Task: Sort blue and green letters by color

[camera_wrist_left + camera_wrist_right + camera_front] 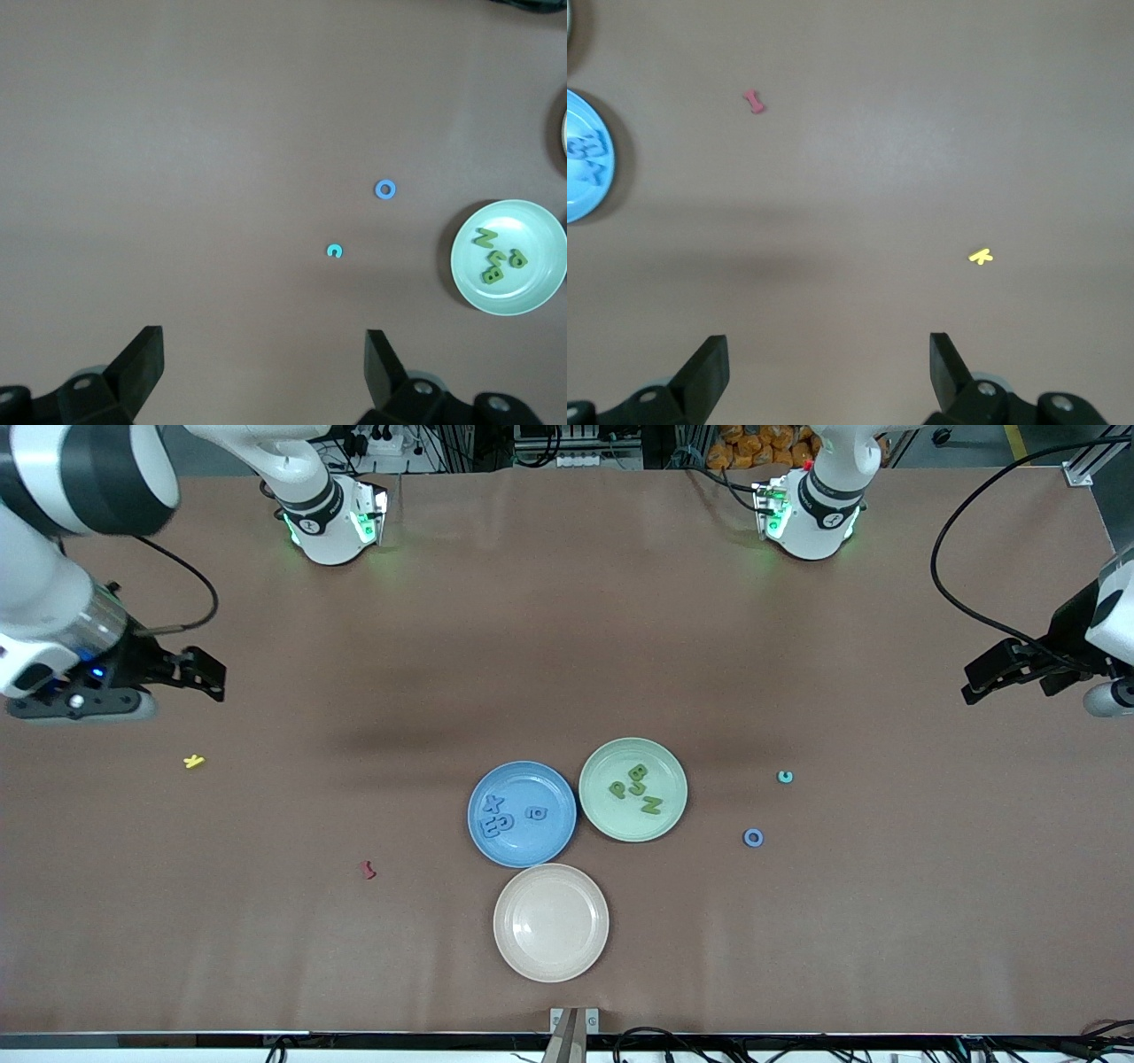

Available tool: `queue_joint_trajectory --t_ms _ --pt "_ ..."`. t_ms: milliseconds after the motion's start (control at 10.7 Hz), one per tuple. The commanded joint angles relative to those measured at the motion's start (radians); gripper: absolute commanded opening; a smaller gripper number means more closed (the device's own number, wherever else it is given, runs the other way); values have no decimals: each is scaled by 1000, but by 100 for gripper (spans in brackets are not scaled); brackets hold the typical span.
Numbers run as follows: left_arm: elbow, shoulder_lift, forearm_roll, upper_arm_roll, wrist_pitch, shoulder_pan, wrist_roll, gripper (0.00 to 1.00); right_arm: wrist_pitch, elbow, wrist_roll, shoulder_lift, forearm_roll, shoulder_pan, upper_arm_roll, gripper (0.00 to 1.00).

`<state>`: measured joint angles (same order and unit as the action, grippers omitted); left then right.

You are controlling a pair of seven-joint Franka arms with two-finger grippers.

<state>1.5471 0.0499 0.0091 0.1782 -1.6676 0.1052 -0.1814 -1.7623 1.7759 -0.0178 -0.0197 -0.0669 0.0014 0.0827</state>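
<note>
Three periwinkle blue letters lie in the blue plate; they also show in the right wrist view. Several grass green letters lie in the green plate; they also show in the left wrist view. A blue ring letter and a tiny teal c piece lie on the table toward the left arm's end. My left gripper is open and empty, up over that end. My right gripper is open and empty, up over the right arm's end.
A cream plate with nothing in it stands nearer to the front camera than the two coloured plates. A tiny yellow piece and a dark red squiggly piece lie on the brown table toward the right arm's end.
</note>
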Motion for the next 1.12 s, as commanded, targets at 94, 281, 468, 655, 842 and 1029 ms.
queue_joint_trajectory --t_ms 94,281,468,655,842,1029 --pt "1 -10 -8 0 69 7 19 100 196 -191 1 21 111 -14 -4 100" --pt "1 -12 -9 -14 78 -4 19 100 202 -217 1 21 116 -12 -15 100" --pt "1 -12 -8 -14 92 4 19 100 202 -220 15 21 113 -12 -23 100" --pt "-1 -12 -9 -13 92 7 20 100 207 -220 16 21 105 -11 -26 100" --pt "-2 -12 -18 -11 92 7 20 100 216 -220 16 24 102 -8 -35 100" --pt "-31 -8 -11 -13 94 5 20 100 218 -220 18 24 101 -8 -37 100"
